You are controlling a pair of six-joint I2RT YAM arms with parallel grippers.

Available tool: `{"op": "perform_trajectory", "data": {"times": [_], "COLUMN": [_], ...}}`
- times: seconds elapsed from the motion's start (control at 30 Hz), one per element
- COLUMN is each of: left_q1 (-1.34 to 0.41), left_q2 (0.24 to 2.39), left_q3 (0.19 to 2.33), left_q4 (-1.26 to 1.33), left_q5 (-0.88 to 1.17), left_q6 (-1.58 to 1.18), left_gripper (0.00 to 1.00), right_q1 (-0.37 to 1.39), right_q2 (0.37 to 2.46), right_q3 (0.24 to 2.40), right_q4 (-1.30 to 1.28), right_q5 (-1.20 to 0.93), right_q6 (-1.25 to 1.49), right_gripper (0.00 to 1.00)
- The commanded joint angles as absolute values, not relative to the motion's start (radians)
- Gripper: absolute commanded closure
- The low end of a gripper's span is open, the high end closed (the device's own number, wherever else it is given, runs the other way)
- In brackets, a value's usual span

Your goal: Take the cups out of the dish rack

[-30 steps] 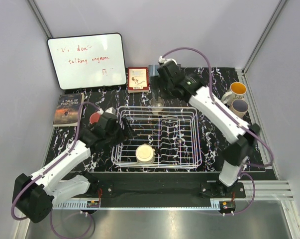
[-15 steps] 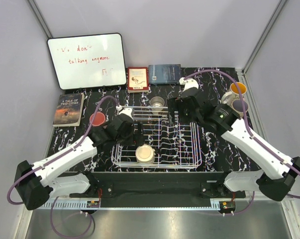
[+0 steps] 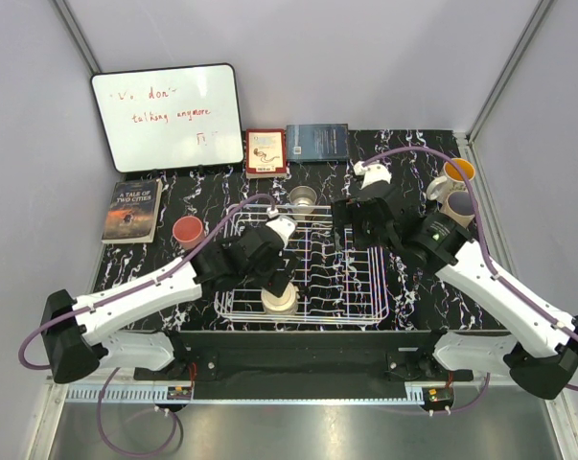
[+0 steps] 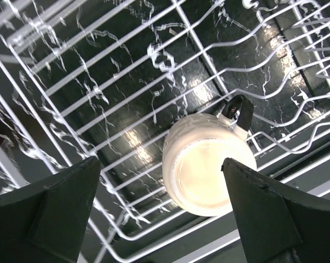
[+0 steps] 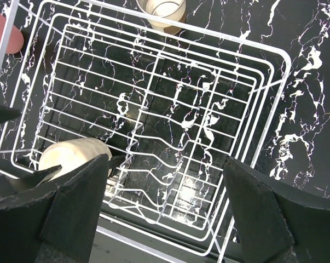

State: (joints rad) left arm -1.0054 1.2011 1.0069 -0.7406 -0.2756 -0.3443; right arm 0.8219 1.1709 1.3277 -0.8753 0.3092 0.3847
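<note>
Left wrist view has the left gripper (image 4: 160, 164) wide open and empty above the cream cup (image 4: 208, 164) — the only 1 visible in the dish rack (image 3: 346, 287), near-left corner. The right gripper (image 5: 166, 159) hangs open, empty. Next, probably: lower, straddle the cup, close.

Left arm (image 3: 140, 295) & right arm (image 3: 490, 280) w/ white shells, black joints, purple cables (image 3: 408, 150), dark wedge fingers (image 4: 50, 213)

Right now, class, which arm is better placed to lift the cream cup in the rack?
Left. The left end effector, open, hangs over the cream cup, framed between its fingers. The right end effector, also open, is over the dish rack's far side, off the cup.
</note>
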Motion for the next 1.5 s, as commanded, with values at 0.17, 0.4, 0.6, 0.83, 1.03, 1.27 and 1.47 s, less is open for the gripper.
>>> {"op": "perform_trajectory", "data": {"times": [0.17,0.4,0.6,0.83,1.03,1.27,1.47], "left_q1": [-1.091,-1.118,-1.140,-1.149,-1.147,-1.147,-1.143], "left_q2": [1.247,1.285,1.304,1.345,1.348,1.399,1.457], "left_q3": [1.088,1.060,1.038,1.014,0.950,0.925,0.933], "left_q4": [-0.675,-0.672,-0.669,-0.689,-0.647,-0.612,-0.588], "left_q5": [-0.284,-0.192,-0.184,-0.123,-0.114,-0.074,-0.029], "left_q6": [-0.006,-0.036,-0.084,-0.106,-0.141,-0.184,-0.196], "left_gripper": [0.01,0.01,0.01,0.01,0.01,0.01,0.01], "right_q1": [0.828,0.827,0.828,0.828,0.828,0.828,0.828], "right_q2": [1.134,1.109,1.092,1.071,1.040,1.025,1.014], "right_q3": [1.292,1.263,1.230,1.221,1.193,1.186,1.173], "right_q4": [-0.844,-0.851,-0.856,-0.865,-0.873,-0.876,-0.884], "right_q5": [0.308,0.310,0.304,0.302,0.304,0.299,0.291], "right_q6": [0.364,0.376,0.385,0.406,0.428,0.446,0.459], "right_gripper": [0.08,0.08,0.08,0.08,0.08,0.08,0.08]}}
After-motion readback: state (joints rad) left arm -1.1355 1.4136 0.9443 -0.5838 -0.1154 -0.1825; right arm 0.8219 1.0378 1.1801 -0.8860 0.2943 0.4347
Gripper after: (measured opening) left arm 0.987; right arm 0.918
